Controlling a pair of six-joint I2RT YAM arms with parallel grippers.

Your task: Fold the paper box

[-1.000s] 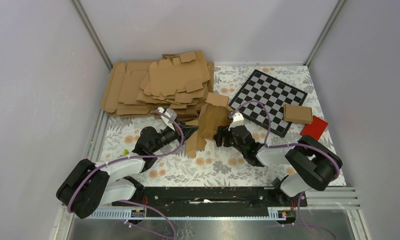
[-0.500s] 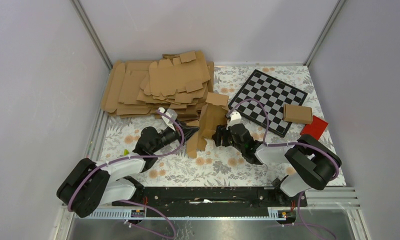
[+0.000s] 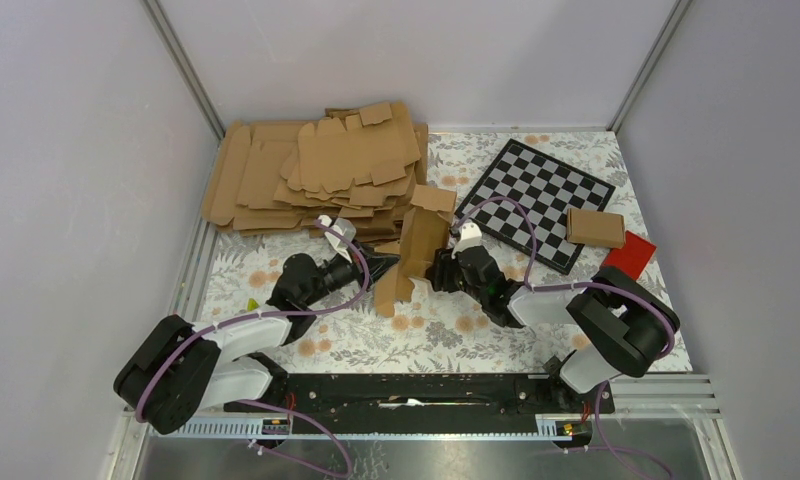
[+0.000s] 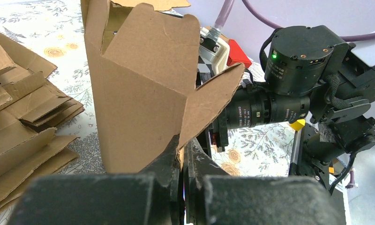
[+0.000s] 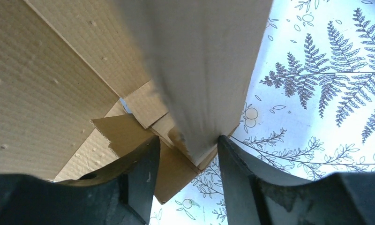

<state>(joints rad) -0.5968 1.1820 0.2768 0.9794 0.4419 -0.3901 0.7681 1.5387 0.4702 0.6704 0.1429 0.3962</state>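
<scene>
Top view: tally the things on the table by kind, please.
Paper box, half folded: 1
Small closed carton: 1
Stack of flat card sheets: 1
Checkerboard: 1
Red block: 1
Yellow-green speck: 1
Total: 6

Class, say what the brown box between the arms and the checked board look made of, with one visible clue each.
The paper box: matte brown cardboard, seemingly; fine ribbing, creased flaps. The checked board: flat, printed black-and-pale squares; card or plastic, cannot tell.

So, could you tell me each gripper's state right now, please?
Left gripper: closed on a flap of the brown cardboard paper box.
Right gripper: straddling the box's edge; grip cannot be told.
</scene>
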